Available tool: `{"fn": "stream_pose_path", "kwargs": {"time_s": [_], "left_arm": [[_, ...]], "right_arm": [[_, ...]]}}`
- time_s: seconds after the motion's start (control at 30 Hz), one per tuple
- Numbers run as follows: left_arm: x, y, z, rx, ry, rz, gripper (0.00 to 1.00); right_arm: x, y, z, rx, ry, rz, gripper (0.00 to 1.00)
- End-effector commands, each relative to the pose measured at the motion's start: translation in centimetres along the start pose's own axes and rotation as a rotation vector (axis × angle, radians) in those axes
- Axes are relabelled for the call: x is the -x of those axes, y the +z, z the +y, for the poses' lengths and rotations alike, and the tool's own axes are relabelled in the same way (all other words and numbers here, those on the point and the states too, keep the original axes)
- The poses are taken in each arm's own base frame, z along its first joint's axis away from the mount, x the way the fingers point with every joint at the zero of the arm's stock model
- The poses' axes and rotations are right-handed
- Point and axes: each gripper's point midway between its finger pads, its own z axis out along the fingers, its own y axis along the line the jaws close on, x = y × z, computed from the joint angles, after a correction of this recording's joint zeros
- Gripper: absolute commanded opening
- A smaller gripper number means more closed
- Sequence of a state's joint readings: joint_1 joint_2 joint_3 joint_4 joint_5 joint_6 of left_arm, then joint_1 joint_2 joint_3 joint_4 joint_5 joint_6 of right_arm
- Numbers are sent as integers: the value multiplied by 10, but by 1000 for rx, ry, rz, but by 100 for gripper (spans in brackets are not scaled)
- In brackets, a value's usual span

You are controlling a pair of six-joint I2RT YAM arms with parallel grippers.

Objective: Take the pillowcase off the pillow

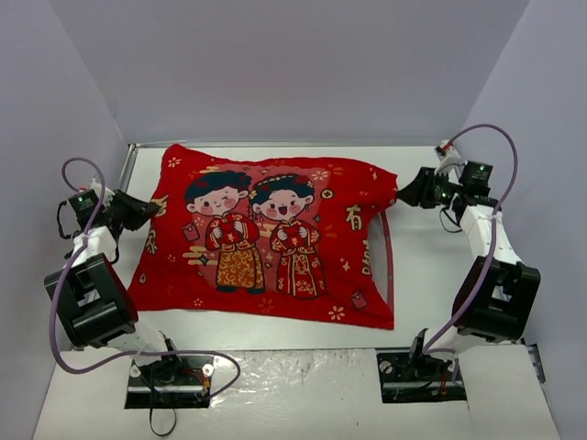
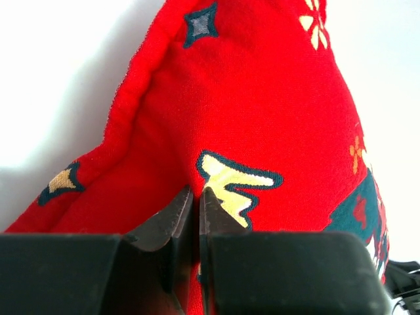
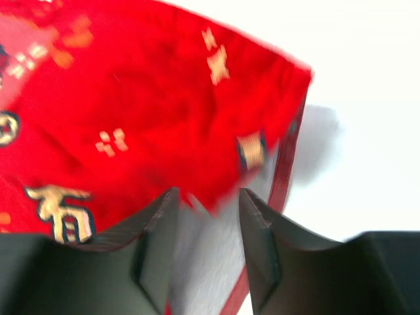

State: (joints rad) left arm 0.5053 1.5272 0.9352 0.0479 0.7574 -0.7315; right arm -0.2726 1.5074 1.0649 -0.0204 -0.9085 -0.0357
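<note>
Top external view gives the whole scene: on the white table (image 1: 431, 266) lies the pillowcase (image 1: 266, 238), a big red cover with two cartoon children, which fills the middle of the table and reaches nearly from its left side to its right side. It is puffed up, so the pillow is almost completely inside it. Only at the right side, where the cover has its open mouth with a loose red hem, does a pale strip of the pillow (image 3: 203, 262) show. The right wrist view is blurred there, so I say this with some care. I judge both things to be soft and light: the cloth will fold, stretch and slide over the filling, and nothing here can break. But the plump pillow will rub against the cover and may come along with it. The closed left end is a good place for holding, and the open right mouth is where the pillow must come out. The left gripper (image 1: 149, 214) sits at the left edge, its jaws pressed together on a small fold of the red cloth. The right gripper (image 1: 404, 193) is at the far right corner, jaws parted, with the red corner just in front of them and nothing held.
</note>
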Motion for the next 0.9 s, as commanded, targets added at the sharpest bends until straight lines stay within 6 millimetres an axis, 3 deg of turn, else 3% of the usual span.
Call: {"fn": "stream_pose_path", "kwargs": {"time_s": [0.0,0.1,0.13,0.17,0.27,0.3,0.37,0.4,0.47,0.5,0.6,0.63,0.7,0.73,0.87], "left_arm": [[11,1,0,40,49,-22,8],[8,-4,-19,20,88,-17,37],[15,-12,-37,-7,131,-52,52],[18,-17,-49,-17,158,-69,58],[12,-29,-97,-53,286,-88,71],[7,-30,-129,-98,366,-88,73],[-2,-37,-157,-103,440,-101,78],[-22,-37,-192,-169,514,-77,79],[-47,-32,-215,-183,578,-47,80],[-84,-32,-250,-268,638,12,80],[-135,-20,-274,-273,737,94,81],[-170,-20,-296,-324,792,147,81],[-196,-15,-303,-303,884,166,82],[-228,-13,-313,-332,940,216,82],[-286,3,-323,-362,1110,288,83]], "right_arm": [[33,12,11,40,-29,-65,39],[35,18,19,83,-31,-80,47],[38,19,21,90,-32,-83,48],[38,19,21,96,-30,-81,49],[34,13,21,108,-17,-71,50],[28,7,24,149,-9,-62,51],[9,3,28,178,37,-35,57],[3,3,30,192,62,-25,59],[-14,6,37,229,159,14,64],[-17,11,43,238,175,30,65],[-19,17,38,172,239,37,65],[-18,18,35,148,253,36,65],[-17,21,21,48,326,27,65],[-17,20,19,39,345,26,65],[-33,34,5,-35,506,43,73]]}}
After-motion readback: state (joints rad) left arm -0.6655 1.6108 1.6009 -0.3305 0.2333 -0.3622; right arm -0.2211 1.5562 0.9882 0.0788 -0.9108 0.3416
